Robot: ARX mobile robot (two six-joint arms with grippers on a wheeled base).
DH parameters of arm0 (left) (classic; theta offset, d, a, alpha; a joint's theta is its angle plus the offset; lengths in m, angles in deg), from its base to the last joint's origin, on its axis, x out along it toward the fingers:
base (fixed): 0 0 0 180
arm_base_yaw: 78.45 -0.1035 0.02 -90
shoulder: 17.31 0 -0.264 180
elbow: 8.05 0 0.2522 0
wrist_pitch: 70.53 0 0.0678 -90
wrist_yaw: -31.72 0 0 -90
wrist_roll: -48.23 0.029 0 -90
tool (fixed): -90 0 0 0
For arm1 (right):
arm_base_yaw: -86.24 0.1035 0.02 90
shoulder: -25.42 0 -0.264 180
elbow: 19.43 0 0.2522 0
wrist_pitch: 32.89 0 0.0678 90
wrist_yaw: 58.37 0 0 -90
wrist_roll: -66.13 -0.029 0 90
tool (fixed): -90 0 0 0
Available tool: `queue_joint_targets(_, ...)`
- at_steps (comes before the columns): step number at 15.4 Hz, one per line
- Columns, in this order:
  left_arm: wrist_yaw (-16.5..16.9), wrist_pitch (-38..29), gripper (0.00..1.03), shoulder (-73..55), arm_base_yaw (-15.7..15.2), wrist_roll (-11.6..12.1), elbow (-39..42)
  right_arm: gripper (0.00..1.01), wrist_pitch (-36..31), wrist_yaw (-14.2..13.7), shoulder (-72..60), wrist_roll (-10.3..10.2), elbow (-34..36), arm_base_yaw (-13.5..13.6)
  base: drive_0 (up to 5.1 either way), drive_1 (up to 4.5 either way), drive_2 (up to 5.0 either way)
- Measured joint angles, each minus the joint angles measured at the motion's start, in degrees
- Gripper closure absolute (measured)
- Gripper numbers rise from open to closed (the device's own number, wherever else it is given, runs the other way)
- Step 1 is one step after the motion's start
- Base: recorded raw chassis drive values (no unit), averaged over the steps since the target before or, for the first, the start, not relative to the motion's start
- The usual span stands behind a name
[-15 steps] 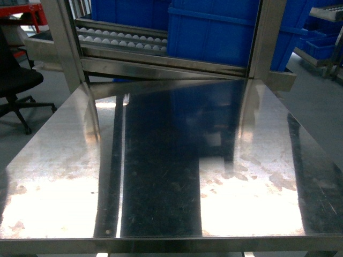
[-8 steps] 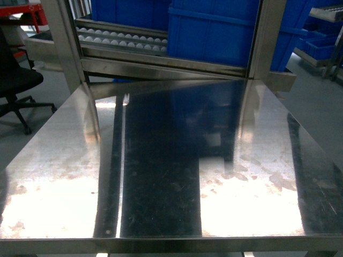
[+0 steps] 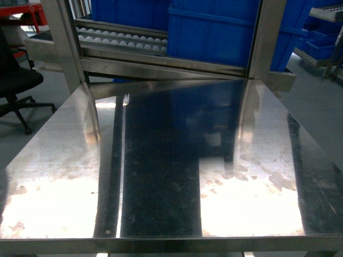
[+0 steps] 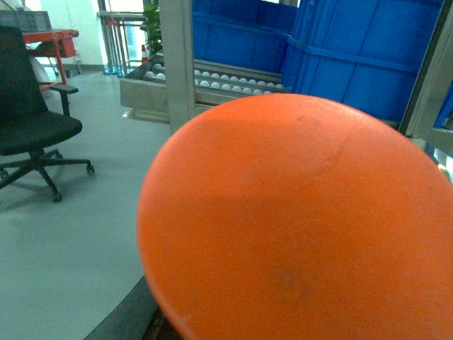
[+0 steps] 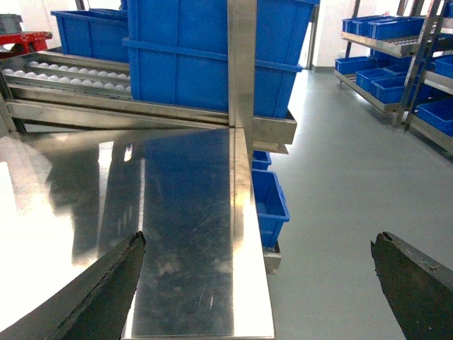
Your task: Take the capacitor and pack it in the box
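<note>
One steel table (image 3: 161, 176), right claw (image 5: 258, 283) spread wide, left claw's state hidden behind one orange disc (image 4: 304, 227)

Steel table (image 3: 161, 176) lies open; blue bins (image 3: 214, 32) wall its back.

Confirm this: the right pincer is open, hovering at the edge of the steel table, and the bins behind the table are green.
One thing is wrong: the bins behind the table are blue, not green, as the right wrist view shows. The rest holds: the right pincer is open, its fingers spread wide, in front of the near edge of the steel table.
</note>
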Motion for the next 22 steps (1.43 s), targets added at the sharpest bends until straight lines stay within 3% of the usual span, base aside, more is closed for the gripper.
queue_joint_targets(22, 0.0, -0.3, 0.58, 2.6, -0.2, 0.1, 2.8, 0.03, 0.0, 0.0, 0.0, 0.0, 0.0, 0.0, 0.0, 0.0, 0.0)
